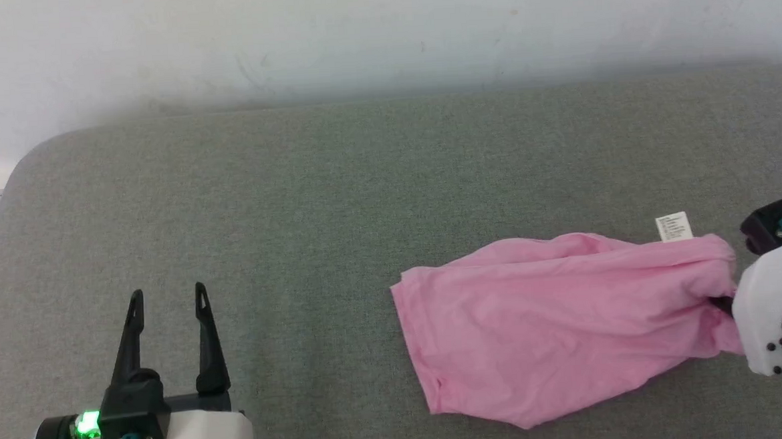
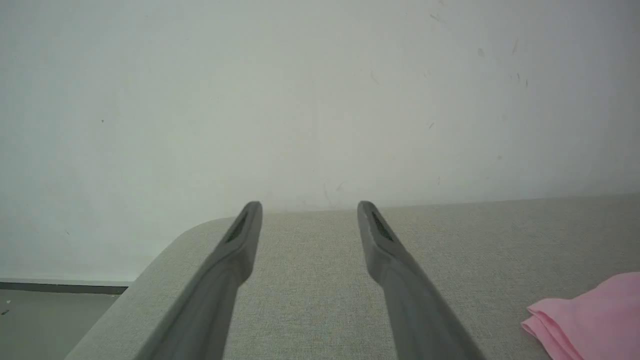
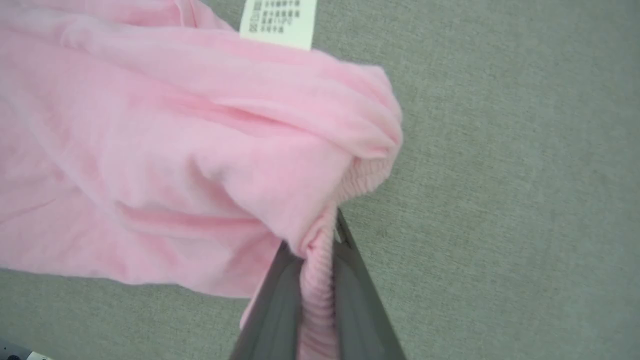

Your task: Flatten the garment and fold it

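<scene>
The pink garment point(image 1: 557, 324) lies wrinkled on the grey cushion at the right, its white label point(image 1: 674, 227) sticking out at the far edge. My right gripper point(image 1: 727, 303) is at the garment's right end, shut on its ribbed elastic hem. In the right wrist view the garment point(image 3: 200, 150) bunches ahead of the right gripper point(image 3: 315, 240), with the hem pinched between the two dark fingers and the label point(image 3: 278, 20) at the top. My left gripper point(image 1: 166, 299) rests open at the lower left, far from the cloth. In the left wrist view a garment point(image 2: 595, 320) corner lies right of the left gripper point(image 2: 310, 207).
The grey fabric cushion point(image 1: 296, 204) spans the view, with its rounded corner at the far left and a white wall point(image 1: 381, 32) behind it. Floor point(image 2: 30, 320) lies beyond the cushion's left edge.
</scene>
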